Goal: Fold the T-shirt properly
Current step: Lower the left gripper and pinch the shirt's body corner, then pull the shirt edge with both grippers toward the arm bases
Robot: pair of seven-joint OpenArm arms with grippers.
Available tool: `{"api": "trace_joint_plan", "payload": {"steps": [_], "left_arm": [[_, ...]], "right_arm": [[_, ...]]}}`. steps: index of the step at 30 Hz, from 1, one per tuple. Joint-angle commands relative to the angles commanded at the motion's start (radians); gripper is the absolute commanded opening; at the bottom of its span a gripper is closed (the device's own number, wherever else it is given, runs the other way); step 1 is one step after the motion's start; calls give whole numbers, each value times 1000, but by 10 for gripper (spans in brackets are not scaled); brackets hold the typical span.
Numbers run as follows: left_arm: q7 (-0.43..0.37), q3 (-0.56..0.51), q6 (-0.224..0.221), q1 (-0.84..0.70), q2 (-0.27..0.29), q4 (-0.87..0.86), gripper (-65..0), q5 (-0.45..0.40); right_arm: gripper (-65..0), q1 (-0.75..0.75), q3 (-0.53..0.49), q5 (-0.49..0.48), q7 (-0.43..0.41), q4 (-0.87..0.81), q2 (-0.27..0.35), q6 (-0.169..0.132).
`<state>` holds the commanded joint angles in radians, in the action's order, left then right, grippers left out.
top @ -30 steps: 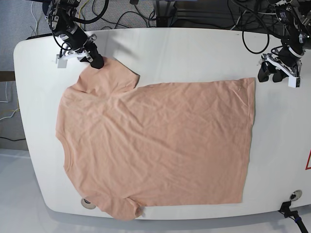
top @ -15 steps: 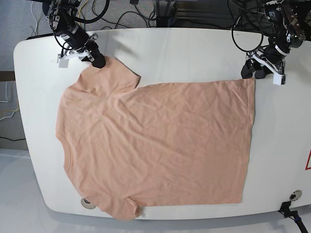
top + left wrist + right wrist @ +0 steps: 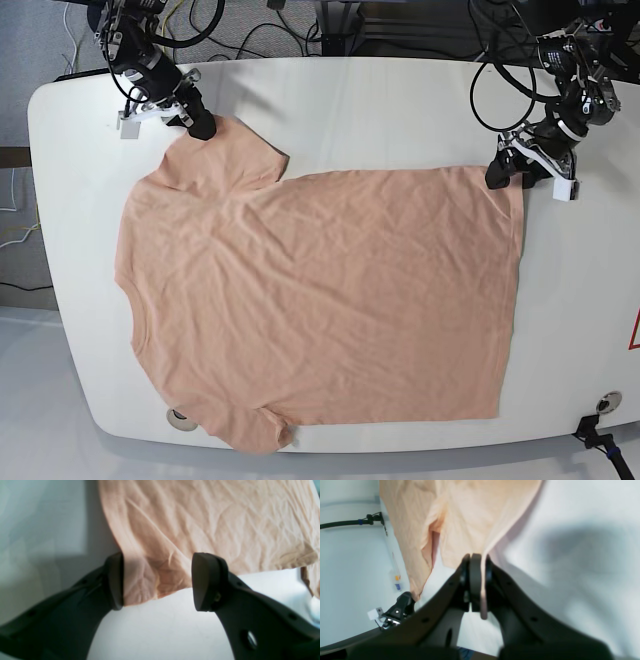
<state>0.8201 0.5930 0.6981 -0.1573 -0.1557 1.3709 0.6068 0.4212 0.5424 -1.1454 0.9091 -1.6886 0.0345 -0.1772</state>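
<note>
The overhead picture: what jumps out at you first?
The T-shirt, a big peach-pink spread across much of the white table. Next come two black grippers at its far edge: the right gripper, closed on the cloth at the picture's left, and the open left gripper around the other corner.

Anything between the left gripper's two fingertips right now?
Yes: the left wrist view shows a corner of the T-shirt between the left gripper's open fingertips, with bare white table below it in that picture.
</note>
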Motion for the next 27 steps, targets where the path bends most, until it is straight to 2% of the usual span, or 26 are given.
{"api": "trace_joint_plan", "payload": {"steps": [5, 11, 14, 17, 18, 19, 27], "left_arm": [[0, 0, 0, 3, 0, 0, -301, 0], [0, 0, 0, 3, 2, 0, -499, 0], [0, 0, 0, 3, 2, 0, -553, 0], [0, 0, 0, 3, 2, 0, -571, 0], [0, -2, 0, 3, 2, 0, -592, 0], [0, -2, 0, 5, 2, 0, -640, 0], [3, -51, 0, 6, -2, 8, -650, 2]], "right_arm": [[-650, 0, 0, 0, 0, 2, 0, 0], [-650, -2, 0, 0, 0, 2, 0, 0], [-650, -2, 0, 0, 0, 2, 0, 0], [-650, -2, 0, 0, 0, 2, 0, -2], [-650, -2, -2, -2, 0, 2, 0, -2], [-650, -2, -2, -2, 0, 2, 0, -2], [-650, 6, 0, -9, 0, -3, -3, -3]]}}
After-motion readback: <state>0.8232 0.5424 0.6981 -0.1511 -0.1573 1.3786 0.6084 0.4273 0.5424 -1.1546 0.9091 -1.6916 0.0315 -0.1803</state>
